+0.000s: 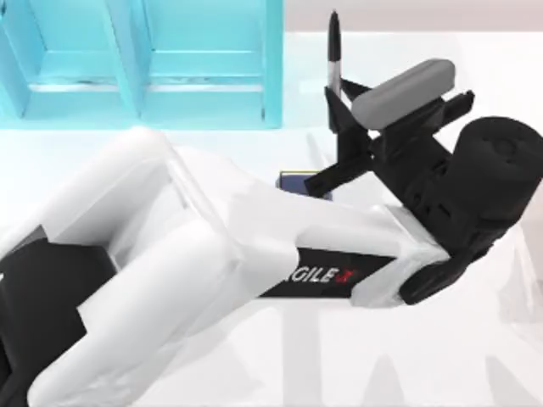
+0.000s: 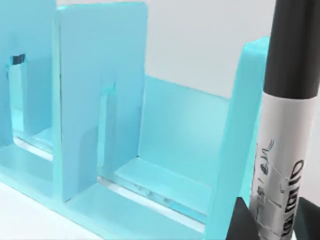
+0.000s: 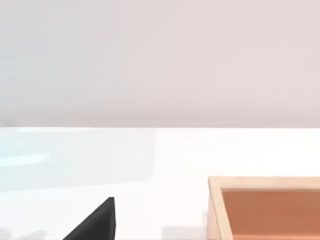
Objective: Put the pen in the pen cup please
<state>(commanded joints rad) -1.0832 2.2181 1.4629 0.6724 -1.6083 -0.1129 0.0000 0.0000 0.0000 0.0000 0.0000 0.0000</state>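
My left gripper (image 1: 338,114) reaches across the table to right of centre and is shut on the pen (image 1: 333,51). The pen has a black cap and a grey-white barrel with dark print. It stands upright in the jaws, close to the right end of the turquoise shelf unit. In the left wrist view the pen (image 2: 287,125) rises from between the dark fingers (image 2: 240,222). The pen cup (image 1: 297,181), blue-violet, peeks out from under my left arm, just nearer than the gripper, and is mostly hidden. My right gripper (image 3: 95,222) shows as a dark corner low over the white table.
A large turquoise shelf unit (image 1: 144,59) with upright dividers (image 2: 100,100) stands along the back left. A tan wooden box (image 3: 265,205) sits on the table in the right wrist view. My left arm (image 1: 170,271) covers much of the table's middle.
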